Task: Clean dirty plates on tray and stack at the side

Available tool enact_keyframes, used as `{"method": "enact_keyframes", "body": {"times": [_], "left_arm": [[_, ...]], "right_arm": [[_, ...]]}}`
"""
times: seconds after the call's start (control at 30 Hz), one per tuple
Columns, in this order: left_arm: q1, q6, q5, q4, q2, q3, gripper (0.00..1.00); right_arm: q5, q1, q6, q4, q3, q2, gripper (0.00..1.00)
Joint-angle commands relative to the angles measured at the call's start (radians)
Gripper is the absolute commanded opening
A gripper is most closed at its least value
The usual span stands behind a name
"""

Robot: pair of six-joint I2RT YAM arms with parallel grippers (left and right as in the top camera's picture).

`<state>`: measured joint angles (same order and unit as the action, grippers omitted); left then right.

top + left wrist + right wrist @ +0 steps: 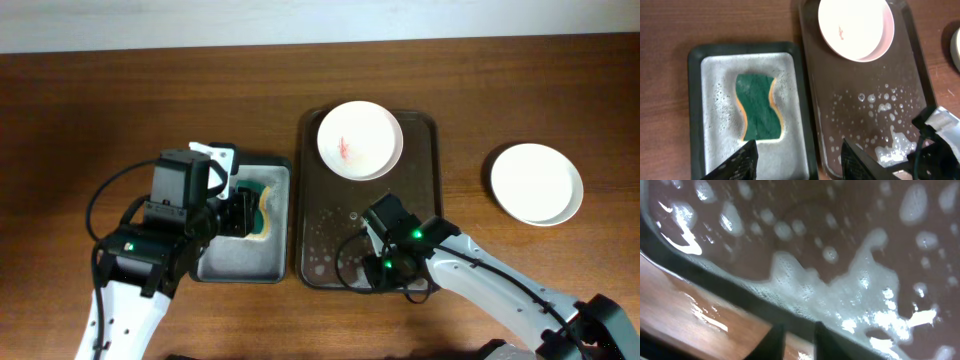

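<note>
The dark brown tray (322, 225) lies mid-table, wet with foam. One white plate (360, 140) with a red smear sits at its far end; it also shows in the left wrist view (856, 27). A plain white plate (536, 183) rests on the table to the right; I cannot tell if more lie under it. My left gripper (238, 212) hovers open and empty over the green sponge (758, 107). My right gripper (378, 268) is low at the brown tray's near rim (740, 300), fingers (795, 340) narrowly apart, holding nothing.
The sponge lies in a smaller grey tray (230, 262), just left of the brown tray. Soap suds (870, 300) cover the brown tray's near half. Bare wooden table (120, 110) surrounds both trays.
</note>
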<state>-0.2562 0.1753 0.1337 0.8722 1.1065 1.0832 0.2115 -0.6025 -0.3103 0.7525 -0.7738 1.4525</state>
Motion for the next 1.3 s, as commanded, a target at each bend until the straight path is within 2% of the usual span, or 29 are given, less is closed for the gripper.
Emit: {"method": "enact_keyframes", "body": {"times": [0.0, 0.03, 0.23, 0.37, 0.5, 0.53, 0.6, 0.73, 0.83, 0.97, 1.03, 1.07, 1.2, 1.27], "left_arm": [[-0.001, -0.009, 0.016, 0.022, -0.010, 0.008, 0.52], [-0.001, -0.009, 0.016, 0.024, -0.010, 0.008, 0.52], [-0.001, -0.009, 0.017, 0.026, -0.010, 0.008, 0.56], [-0.001, -0.009, 0.017, 0.042, -0.010, 0.008, 0.58], [-0.001, -0.010, 0.016, 0.046, -0.010, 0.008, 0.59], [-0.001, -0.009, 0.016, 0.046, -0.010, 0.008, 0.59], [-0.001, -0.010, 0.016, 0.045, -0.010, 0.008, 0.64], [-0.001, -0.009, 0.017, 0.047, -0.010, 0.008, 0.73], [-0.001, -0.009, 0.017, 0.063, -0.010, 0.008, 0.87], [-0.002, -0.009, 0.025, 0.096, -0.009, 0.008, 0.98], [-0.001, -0.009, 0.024, 0.102, -0.003, 0.003, 0.97], [-0.002, -0.009, 0.025, 0.107, -0.001, 0.002, 0.91], [-0.001, -0.009, 0.024, 0.117, 0.000, 0.002, 0.93], [-0.001, -0.009, 0.024, 0.114, 0.000, 0.002, 0.96]], "right_arm": [[0.002, -0.006, -0.021, -0.077, 0.035, 0.009, 0.12], [0.002, -0.006, -0.020, -0.101, 0.055, 0.009, 0.04], [0.019, -0.006, -0.078, -0.167, 0.162, 0.009, 0.04], [-0.039, -0.006, -0.280, -0.088, 0.160, 0.009, 0.04], [-0.104, -0.004, -0.387, -0.036, 0.152, 0.007, 0.04], [-0.105, -0.004, -0.378, -0.038, 0.148, 0.005, 0.06], [-0.105, -0.004, -0.311, -0.042, 0.122, -0.003, 0.20], [-0.090, -0.004, -0.191, -0.032, 0.006, -0.089, 0.26], [-0.085, -0.004, -0.100, 0.021, -0.097, -0.175, 0.29], [-0.093, -0.004, -0.017, 0.124, -0.259, -0.276, 0.45], [-0.102, 0.002, -0.020, 0.149, -0.331, -0.307, 0.52], [-0.106, 0.017, -0.039, 0.150, -0.344, -0.307, 0.53], [-0.065, 0.186, -0.019, 0.166, -0.363, -0.258, 0.54], [0.019, 0.332, 0.019, 0.221, -0.426, -0.237, 0.54]]}}
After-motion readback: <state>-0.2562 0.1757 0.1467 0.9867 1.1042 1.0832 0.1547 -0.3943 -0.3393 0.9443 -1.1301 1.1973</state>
